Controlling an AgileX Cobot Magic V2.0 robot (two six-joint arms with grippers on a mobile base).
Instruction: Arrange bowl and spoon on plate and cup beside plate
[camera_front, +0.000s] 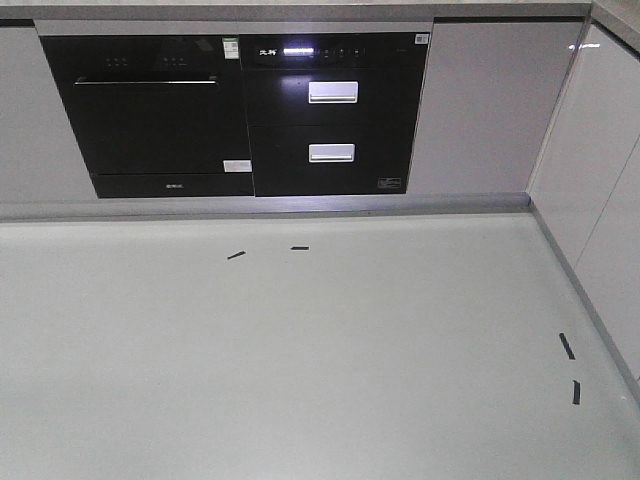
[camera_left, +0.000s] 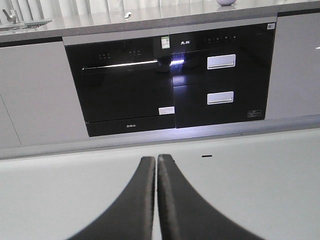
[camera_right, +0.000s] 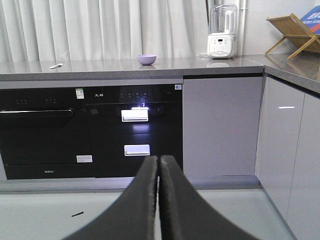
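Note:
The lavender bowl (camera_right: 146, 59) stands on the grey countertop (camera_right: 100, 66), far ahead and above my right gripper; its lower part also shows at the top edge of the left wrist view as the bowl (camera_left: 226, 2). The pale spoon (camera_right: 55, 66) lies on the same counter to the left, also seen as the spoon (camera_left: 128, 15). The plate and the cup are out of view. My left gripper (camera_left: 156, 160) is shut with nothing in it, low over the pale floor. My right gripper (camera_right: 159, 161) is shut and empty as well. Neither gripper shows in the exterior front-facing view.
Black built-in appliances (camera_front: 235, 115) with white drawer handles fill the cabinet front. White cabinets (camera_right: 287, 150) run along the right. A blender (camera_right: 222, 32) and a wooden dish rack (camera_right: 292, 32) stand on the counter's right end. A sink (camera_left: 20, 22) is at far left. Black tape marks (camera_front: 568, 346) dot the floor.

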